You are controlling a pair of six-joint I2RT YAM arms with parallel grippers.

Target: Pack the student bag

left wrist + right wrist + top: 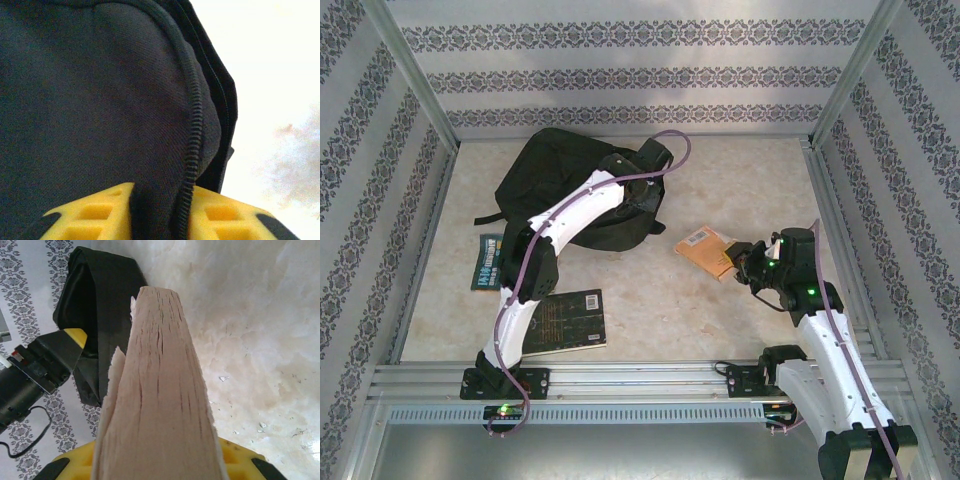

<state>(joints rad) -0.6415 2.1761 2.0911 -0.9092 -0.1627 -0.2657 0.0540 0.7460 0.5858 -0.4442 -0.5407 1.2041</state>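
Black student bag [90, 100] zip [193, 130] pinched, book [160, 390] pages clamped

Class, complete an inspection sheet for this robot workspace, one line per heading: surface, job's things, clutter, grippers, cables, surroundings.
Surface: pale marbled table.
Job's things: black student bag at far left; orange book at right; teal book and dark book near left.
Clutter: nothing seen.
Grippers: left gripper shut on the bag's fabric beside a zip; right gripper shut on the orange book.
Cables: purple cable loops along the left arm.
Surroundings: patterned walls, metal rails.
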